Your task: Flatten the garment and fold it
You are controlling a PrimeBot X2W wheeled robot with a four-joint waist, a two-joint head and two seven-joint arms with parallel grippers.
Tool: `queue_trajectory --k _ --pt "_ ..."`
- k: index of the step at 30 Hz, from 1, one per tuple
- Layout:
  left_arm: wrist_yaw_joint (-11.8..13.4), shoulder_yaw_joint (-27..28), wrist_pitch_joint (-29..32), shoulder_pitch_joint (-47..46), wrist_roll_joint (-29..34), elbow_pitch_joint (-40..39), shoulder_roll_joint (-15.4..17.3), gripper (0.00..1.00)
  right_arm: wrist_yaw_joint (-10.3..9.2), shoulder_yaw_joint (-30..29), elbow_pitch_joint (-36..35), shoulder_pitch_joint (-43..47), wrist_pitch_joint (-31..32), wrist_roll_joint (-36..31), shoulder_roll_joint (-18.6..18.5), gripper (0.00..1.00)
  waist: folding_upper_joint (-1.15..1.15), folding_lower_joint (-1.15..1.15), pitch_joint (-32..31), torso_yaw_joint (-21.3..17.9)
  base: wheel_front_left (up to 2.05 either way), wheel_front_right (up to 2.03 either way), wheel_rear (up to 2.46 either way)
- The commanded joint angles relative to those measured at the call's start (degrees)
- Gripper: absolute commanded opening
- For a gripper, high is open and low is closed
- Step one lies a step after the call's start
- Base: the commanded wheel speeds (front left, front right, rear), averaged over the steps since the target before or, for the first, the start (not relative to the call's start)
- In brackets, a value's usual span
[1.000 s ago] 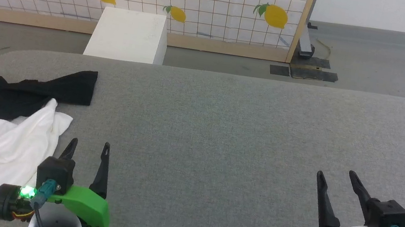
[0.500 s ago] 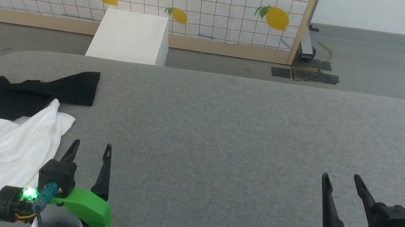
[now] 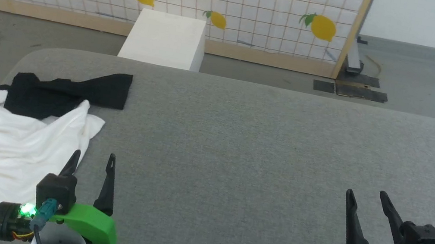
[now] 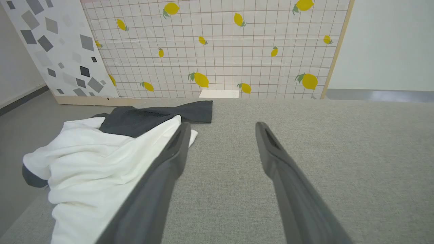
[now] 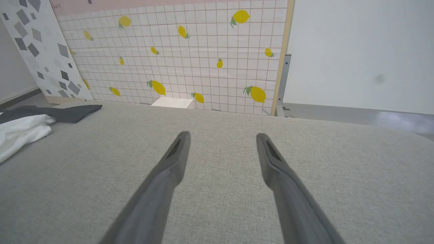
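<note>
The garment (image 3: 18,138) lies crumpled at the left end of the grey table (image 3: 260,155), white body bunched in front, a black sleeve (image 3: 74,88) stretched out behind it. The chest print is hidden. My left gripper (image 3: 93,157) stands open just right of the white cloth, its left finger at the cloth's edge, holding nothing. In the left wrist view the garment (image 4: 98,159) sits left of the left gripper (image 4: 220,125). My right gripper (image 3: 365,194) is open over bare table far to the right. The right wrist view shows the right gripper (image 5: 222,135) and the garment (image 5: 23,130) at far left.
A white box (image 3: 165,39) stands on the floor behind the table, before a lemon-patterned grid screen (image 3: 219,0). The table's rounded left corner (image 3: 22,60) is near the garment. Bare grey table surface spreads between the two grippers.
The head camera has turned left, so the whole scene sits further right and more of the garment shows. Both grippers remain open; the garment itself has not moved.
</note>
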Motion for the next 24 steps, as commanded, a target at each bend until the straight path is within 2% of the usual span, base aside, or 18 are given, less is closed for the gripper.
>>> queue_trajectory --k 1,24 --pt "0.5 0.2 -0.6 0.4 -0.4 0.2 0.2 1.00 -0.03 -0.1 0.4 0.6 -0.7 0.7 0.0 1.00 0.00 0.00 0.0 1.7 0.00 0.00 0.00" --pt "1.9 1.3 -3.4 1.8 -1.2 1.0 0.1 1.00 -0.05 1.0 3.0 1.2 -3.4 3.5 0.0 1.00 0.00 0.00 -0.3 14.4 0.00 0.00 0.00"
